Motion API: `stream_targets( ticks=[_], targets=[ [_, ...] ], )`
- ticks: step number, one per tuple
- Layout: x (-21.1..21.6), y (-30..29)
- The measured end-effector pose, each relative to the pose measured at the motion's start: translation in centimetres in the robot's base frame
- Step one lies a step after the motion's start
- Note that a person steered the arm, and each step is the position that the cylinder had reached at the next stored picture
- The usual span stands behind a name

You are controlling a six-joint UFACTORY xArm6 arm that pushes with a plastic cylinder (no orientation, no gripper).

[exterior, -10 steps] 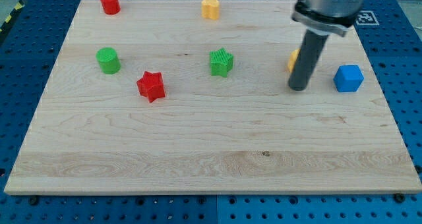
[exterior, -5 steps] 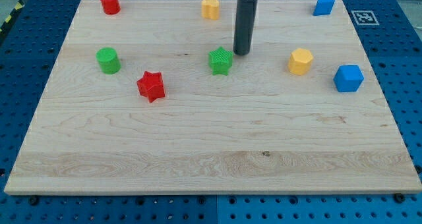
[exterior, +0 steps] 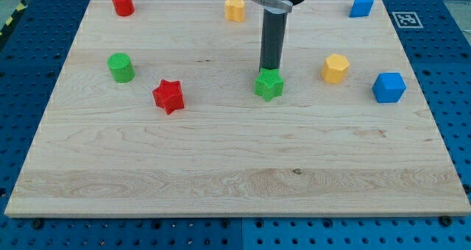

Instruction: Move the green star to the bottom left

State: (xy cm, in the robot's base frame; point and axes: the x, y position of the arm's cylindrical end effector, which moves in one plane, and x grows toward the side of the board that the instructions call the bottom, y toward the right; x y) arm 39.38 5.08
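Item: wooden board [exterior: 221,169] on a blue perforated bench [exterior: 456,95], one camera view.

My tip [exterior: 269,68] (the lower end of a dark upright rod; the arm carried no jaws, so there was no opening to report) stood touching the top edge of the green star [exterior: 269,84], on the side toward the view's top. The star lay just below the tip, near the board's middle, slightly to the view's right.

Other blocks, placed from the tip:
- red star [exterior: 168,95]: well to the view's left, a little lower.
- green cylinder [exterior: 121,67]: farther left, about level with the tip.
- red cylinder [exterior: 122,2]: far to the upper left, near the board's corner.
- yellow block [exterior: 235,9]: above and just left of the rod, rounded, exact shape unclear.
- yellow hexagonal block [exterior: 335,68]: to the right, level with the tip.
- blue cube [exterior: 388,87]: farther right, slightly lower.
- blue block [exterior: 360,4]: upper right, near the board's top edge.
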Motion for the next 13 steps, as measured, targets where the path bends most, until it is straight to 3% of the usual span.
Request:
stream_targets(
  ticks=[1, 3, 5, 9, 13],
  targets=[
    [1.4, -1.3],
    [8.2, -1.3],
    [7.9, 1.0],
    [15.0, 3.8],
    [13.4, 0.8]
  ],
)
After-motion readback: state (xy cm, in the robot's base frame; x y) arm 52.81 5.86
